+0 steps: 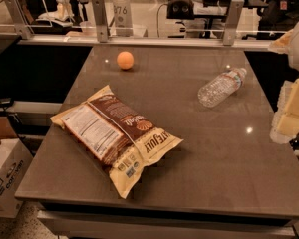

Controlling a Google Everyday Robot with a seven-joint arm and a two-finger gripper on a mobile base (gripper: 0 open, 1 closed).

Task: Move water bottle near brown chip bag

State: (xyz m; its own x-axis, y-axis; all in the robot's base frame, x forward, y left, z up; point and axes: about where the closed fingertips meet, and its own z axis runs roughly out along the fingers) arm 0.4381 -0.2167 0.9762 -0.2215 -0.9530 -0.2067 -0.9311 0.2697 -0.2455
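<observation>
The water bottle point(222, 87) lies on its side at the right rear of the brown table point(214, 158), with its white cap pointing back and to the right. The brown chip bag point(115, 136) lies flat at the front left, its white label panel facing up. My gripper point(293, 107) shows as pale cream blocks at the right edge of the view, beyond the table's right side. It is to the right of the bottle and apart from it, and it holds nothing that I can see.
An orange ball point(125, 60) sits at the back left of the table. A glass rail with metal posts point(100, 19) runs along the far edge. A cardboard box point(5, 183) stands on the floor at the left.
</observation>
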